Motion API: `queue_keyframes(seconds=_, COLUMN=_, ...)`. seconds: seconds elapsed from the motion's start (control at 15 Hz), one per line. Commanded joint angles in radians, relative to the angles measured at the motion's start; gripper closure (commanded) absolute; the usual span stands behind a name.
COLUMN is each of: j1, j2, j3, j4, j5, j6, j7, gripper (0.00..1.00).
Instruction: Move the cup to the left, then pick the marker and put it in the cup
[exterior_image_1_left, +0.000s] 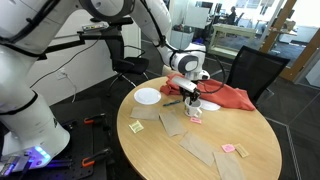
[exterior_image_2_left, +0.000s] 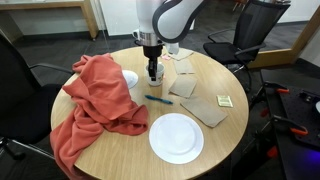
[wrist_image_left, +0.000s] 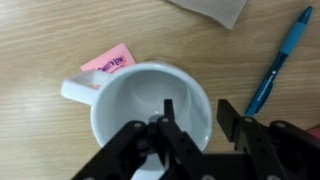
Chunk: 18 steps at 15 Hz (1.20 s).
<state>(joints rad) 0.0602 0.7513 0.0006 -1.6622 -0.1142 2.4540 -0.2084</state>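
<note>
My tool hangs straight down over the small white cylindrical mug. One dark finger dips inside the bowl and the other stands outside the wall, so the jaws straddle the rim. They are released: the wrist view shows a clear gap between the inner finger and the wall, and nothing is pinched. The mug stands upright on the round pale wooden surface and looks empty, with its handle pointing to the left of the wrist view. Just past the handle lies a small flat pink card, its corner tucked close against the mug. On the opposite side, apart from the mug, the thin blue-green marker lies flat on the wood, outside the cup and slanting away from me. The edge of a flat beige cardboard piece shows farther on, at the top of that view. In an exterior view the marker lies just beside the foot of my tool. More beige pieces and a small yellow card are spread to one side. A crumpled red cloth is heaped on the other side and spills over the rim. A flat white round plate sits well apart from my tool. Beyond the surface stands a black office chair.
</note>
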Motion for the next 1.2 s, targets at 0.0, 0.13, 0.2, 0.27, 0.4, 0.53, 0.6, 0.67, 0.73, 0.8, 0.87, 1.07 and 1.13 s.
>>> queue_keyframes(seconds=0.0, j1=0.005, j2=-0.073, j3=0.001, j4=-0.046, j5=-0.021, j6=-0.017, j7=0.034, gripper=0.18)
queue_keyframes(seconds=0.13, j1=0.003, j2=-0.118, j3=0.005, j4=-0.076, j5=-0.015, j6=-0.036, j7=0.035, gripper=0.03)
queue_keyframes(seconds=0.2, j1=0.005, j2=-0.145, j3=0.004, j4=-0.095, j5=-0.014, j6=-0.048, j7=0.042, gripper=0.0)
queue_keyframes(seconds=0.27, j1=0.003, j2=-0.169, j3=0.009, j4=-0.113, j5=-0.012, j6=-0.054, j7=0.036, gripper=0.0)
queue_keyframes(seconds=0.4, j1=0.009, j2=-0.225, j3=0.006, j4=-0.157, j5=-0.018, j6=-0.081, j7=0.048, gripper=0.0)
queue_keyframes(seconds=0.53, j1=0.016, j2=-0.285, j3=0.005, j4=-0.206, j5=-0.024, j6=-0.105, j7=0.064, gripper=0.0)
queue_keyframes(seconds=0.6, j1=0.018, j2=-0.314, j3=0.005, j4=-0.234, j5=-0.029, j6=-0.11, j7=0.07, gripper=0.0)
queue_keyframes(seconds=0.67, j1=0.023, j2=-0.349, j3=0.006, j4=-0.27, j5=-0.031, j6=-0.11, j7=0.082, gripper=0.0)
queue_keyframes(seconds=0.73, j1=0.028, j2=-0.383, j3=0.008, j4=-0.308, j5=-0.036, j6=-0.098, j7=0.086, gripper=0.0)
queue_keyframes(seconds=0.8, j1=0.032, j2=-0.414, j3=0.011, j4=-0.34, j5=-0.037, j6=-0.098, j7=0.097, gripper=0.0)
queue_keyframes(seconds=0.87, j1=0.035, j2=-0.445, j3=0.015, j4=-0.376, j5=-0.037, j6=-0.09, j7=0.111, gripper=0.0)
queue_keyframes(seconds=1.07, j1=0.048, j2=-0.526, j3=0.026, j4=-0.46, j5=-0.036, j6=-0.105, j7=0.175, gripper=0.0)
queue_keyframes(seconds=1.13, j1=0.055, j2=-0.55, j3=0.028, j4=-0.487, j5=-0.044, j6=-0.099, j7=0.199, gripper=0.0)
